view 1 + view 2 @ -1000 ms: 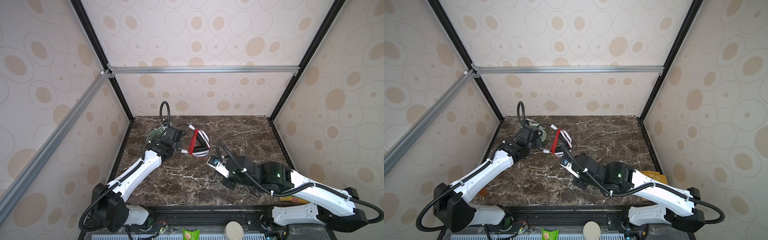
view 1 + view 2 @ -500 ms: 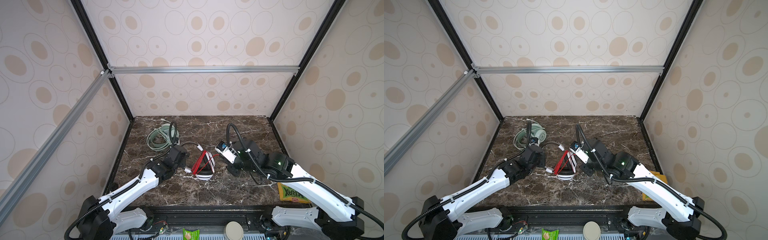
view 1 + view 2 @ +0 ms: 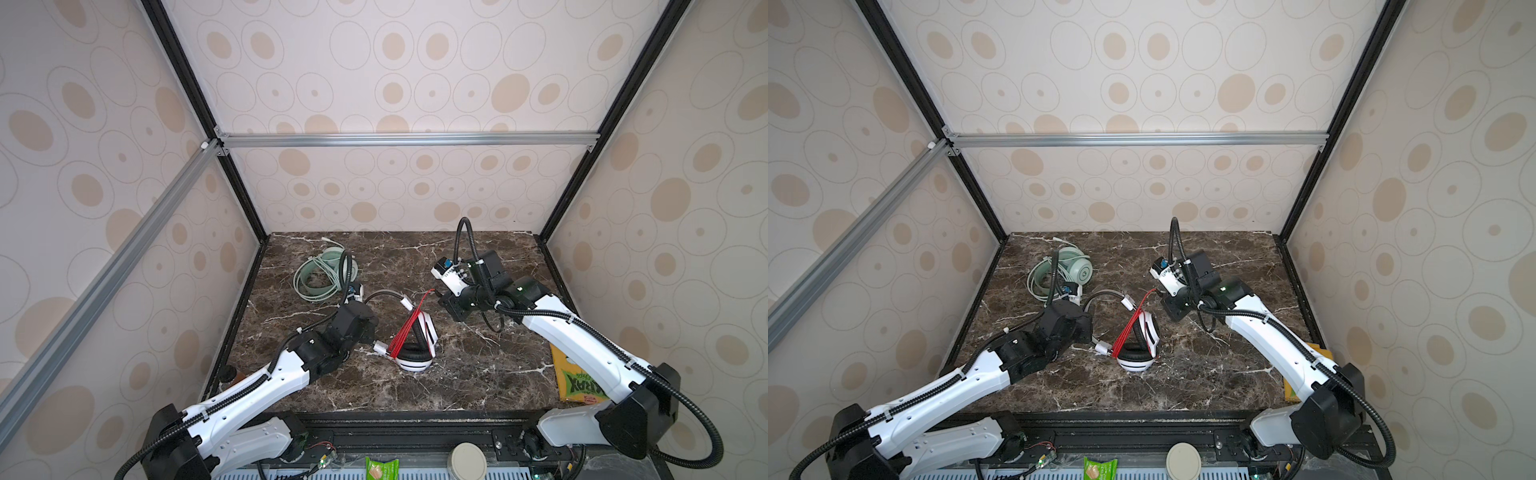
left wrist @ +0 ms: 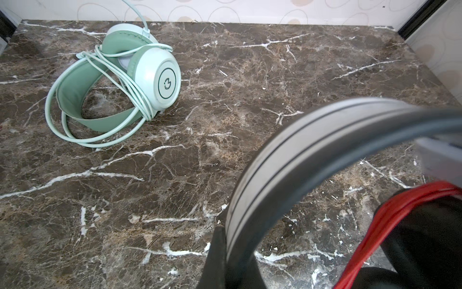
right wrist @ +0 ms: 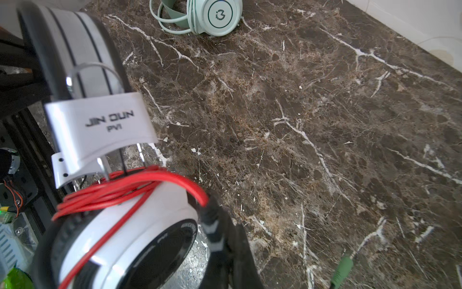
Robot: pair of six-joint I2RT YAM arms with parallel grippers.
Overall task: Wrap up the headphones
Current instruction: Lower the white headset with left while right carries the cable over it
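The left gripper (image 3: 372, 340) was clenched on the white headset (image 3: 417, 360) by its headband; the right gripper (image 3: 437, 293) pinched its red cable (image 3: 409, 328).

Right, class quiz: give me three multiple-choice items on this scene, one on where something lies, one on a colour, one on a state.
1. Where on the table does the mint-green headset lie? A far left corner; B centre; C near right corner.
2. The white headset's wound cable is: A black; B red; C blue.
3. The pale green cable is: A stretched straight; B draped over the white headset; C looped around its own headset.
Answers: 1 A: both top views show it there. 2 B: red strands cross it. 3 C: the left wrist view shows the loops.
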